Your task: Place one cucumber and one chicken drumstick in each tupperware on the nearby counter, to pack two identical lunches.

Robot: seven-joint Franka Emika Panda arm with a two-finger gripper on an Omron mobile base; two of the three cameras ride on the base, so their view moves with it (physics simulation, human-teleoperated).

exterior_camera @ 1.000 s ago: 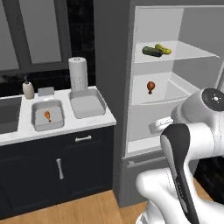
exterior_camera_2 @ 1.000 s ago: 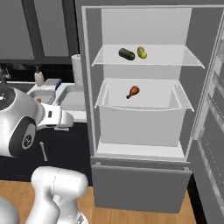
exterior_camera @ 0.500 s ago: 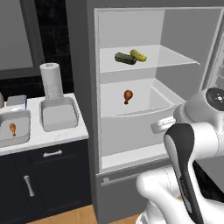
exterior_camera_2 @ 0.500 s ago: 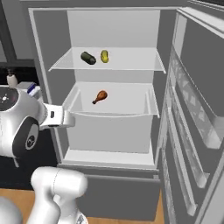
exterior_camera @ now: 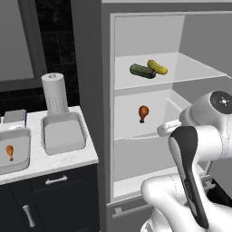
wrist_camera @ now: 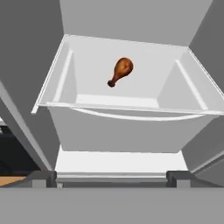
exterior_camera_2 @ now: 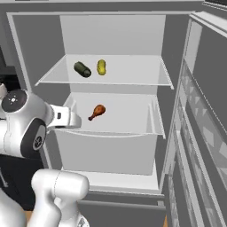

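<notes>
While the fridge (exterior_camera: 90,68) stands open, the counter (exterior_camera: 68,161) to its left carries two containers side by side. At the counter's left edge, the first container (exterior_camera: 18,163) holds one drumstick (exterior_camera: 9,152), lying on its floor with the bone end toward the front. Just right of it, near the counter's right edge, the second container (exterior_camera: 63,133) has nothing in it. Behind that one, at the back edge, a paper towel roll (exterior_camera: 54,93) stands upright, and a small grey box (exterior_camera: 13,116) sits behind the first container.

Inside the fridge, the upper shelf (exterior_camera_2: 133,80) carries both cucumbers near its middle: the dark green cucumber (exterior_camera_2: 82,69) on the left and the yellow-green cucumber (exterior_camera_2: 102,67) just beside it on the right, close but apart in the right base view. Below the shelf, a white drawer (wrist_camera: 127,120) sits pushed in under a lower glass shelf, and the other drumstick (wrist_camera: 121,71) lies on that glass shelf toward the back, left of centre, meaty end up and right in the hand view, bone end pointing down and left.

At the drawer's front left corner, the gripper (wrist_camera: 111,178) hangs with its jaws spread wide and nothing between them; its two dark fingertips (wrist_camera: 43,178) show at the bottom of the hand view, well short of the drumstick on the lower glass shelf.
</notes>
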